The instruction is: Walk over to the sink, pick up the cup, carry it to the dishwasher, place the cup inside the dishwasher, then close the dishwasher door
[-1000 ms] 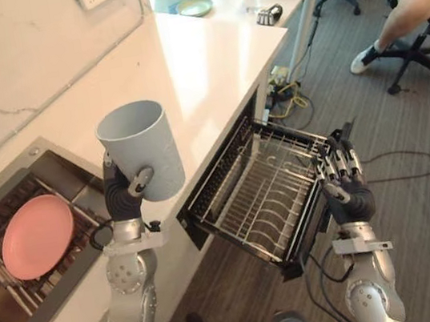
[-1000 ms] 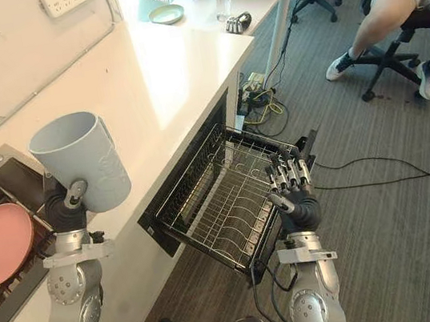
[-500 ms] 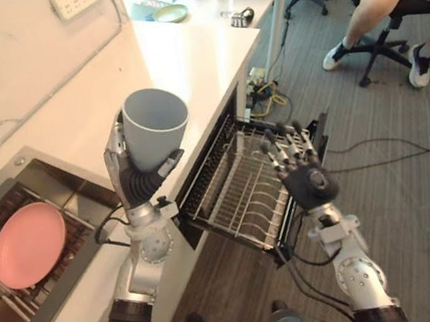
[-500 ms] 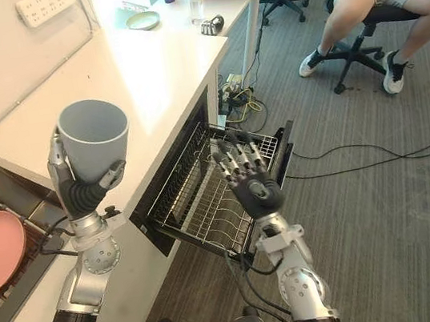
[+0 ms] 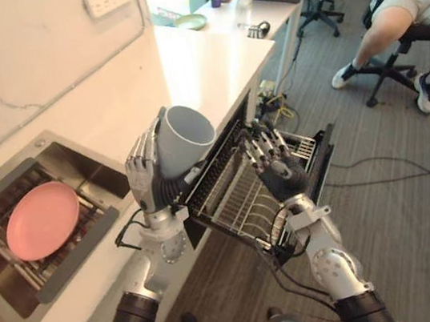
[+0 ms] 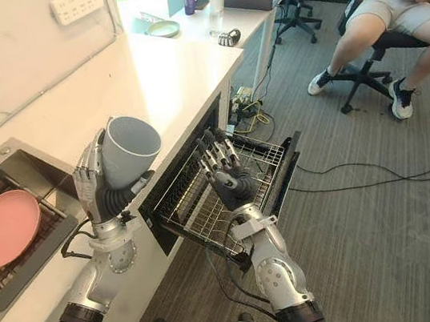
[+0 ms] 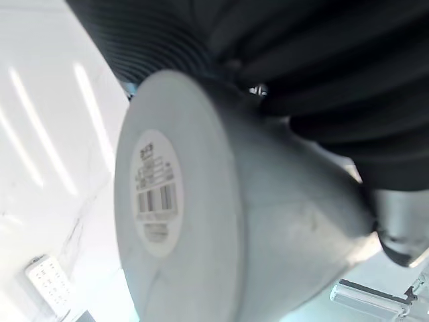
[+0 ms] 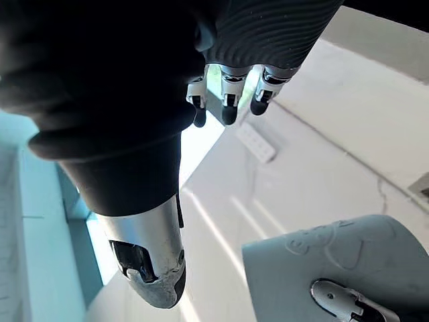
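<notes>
The cup (image 5: 182,140) is seen as smooth, matt plastic, and the dishwasher rack (image 5: 241,197) as thin, shiny metal wire. The tabletop (image 5: 176,61) is finished smooth and glossy, the sink (image 5: 92,175) is made of dull brushed metal, and the floor (image 5: 417,212) is covered in ribbed carpet.

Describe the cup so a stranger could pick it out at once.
Find the long white counter, then its front edge above the pulled-out dishwasher rack. There the left hand grips a pale grey cup, tilted. It alone is held in the air; the pink plate lies in the sink.
</notes>
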You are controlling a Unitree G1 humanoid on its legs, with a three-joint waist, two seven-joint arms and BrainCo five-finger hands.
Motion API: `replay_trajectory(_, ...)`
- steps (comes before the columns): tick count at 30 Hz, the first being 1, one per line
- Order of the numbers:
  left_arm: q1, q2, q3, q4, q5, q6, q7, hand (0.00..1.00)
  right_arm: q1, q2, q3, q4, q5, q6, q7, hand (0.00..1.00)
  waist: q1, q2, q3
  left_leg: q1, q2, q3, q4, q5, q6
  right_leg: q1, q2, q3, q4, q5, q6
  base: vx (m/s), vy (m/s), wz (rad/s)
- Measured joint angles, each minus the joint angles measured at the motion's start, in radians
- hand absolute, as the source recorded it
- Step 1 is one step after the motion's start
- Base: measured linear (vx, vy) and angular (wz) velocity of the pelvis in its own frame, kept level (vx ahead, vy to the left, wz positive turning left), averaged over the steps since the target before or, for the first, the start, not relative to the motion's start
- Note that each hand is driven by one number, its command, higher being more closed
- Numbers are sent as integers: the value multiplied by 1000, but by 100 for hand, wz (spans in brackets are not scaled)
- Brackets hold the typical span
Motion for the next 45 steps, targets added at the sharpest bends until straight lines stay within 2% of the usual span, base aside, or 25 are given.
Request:
replay_trajectory(4, -2, 1, -44, 28, 27, 24, 9, 100, -25, -1, 44, 1, -12, -4, -69, 0, 13, -2, -8, -13, -1, -21, 0, 9, -5, 0, 0, -23, 4, 3, -5, -48, 35, 16)
replay_trajectory(6, -2, 1, -55, 47, 38, 32, 10, 100, -62, -1, 75, 23, -13, -3, -78, 0, 18, -1, -10, -13, 1, -23, 0, 12, -4, 1, 0, -24, 4, 6, -9, -36, 27, 5)
replay_trajectory(10, -16, 21, -112, 61, 38, 35, 26, 100, -105, -2, 123, 41, -27, 3, -130, 0, 25, -5, -16, -17, 2, -44, 0, 15, -8, 5, 0, -29, 1, 9, -13, -22, 14, 8)
replay_trajectory(13, -23, 22, -123, 84, 36, 36, 27, 100, -117, -4, 141, 45, -38, 8, -147, 0, 39, -11, -34, -21, 4, -47, 0, 15, -8, 6, 0, -30, -5, 13, -15, 0, 0, 0)
replay_trajectory(18, -25, 31, -128, 87, 15, 57, 4, 100, -159, -4, 164, 75, -43, 21, -178, 0, 45, -21, -45, -22, 5, -51, 0, 16, -8, 11, 3, -34, -15, 17, -14, 4, -2, 1)
replay_trajectory(28, -68, 63, -162, 124, -20, 77, -18, 100, -229, -28, 225, 77, -50, 52, -187, 0, 52, -23, -46, -22, 6, -59, 0, 18, -9, 22, 5, -42, -30, 25, -10, 5, -2, 2)
replay_trajectory(34, -82, 81, -183, 111, -48, 101, -86, 100, -236, -36, 235, 103, -50, 60, -205, 0, 67, -26, -49, -22, 6, -63, 0, 19, -10, 25, 6, -47, -31, 25, -10, 0, 0, 0)
replay_trajectory(37, -83, 98, -201, 88, -68, 114, -92, 100, -240, -39, 261, 112, -50, 76, -212, 0, 67, -32, -53, -23, 6, -64, 0, 19, -10, 26, 7, -47, -33, 26, -10, 0, 0, 0)
replay_trajectory(45, -99, 119, -206, 44, -73, 125, -102, 100, -259, -38, 294, 109, -92, 80, -246, 0, 69, -32, -53, -23, 7, -65, 0, 20, -10, 27, 13, -47, -35, 27, -12, 0, 0, 0)
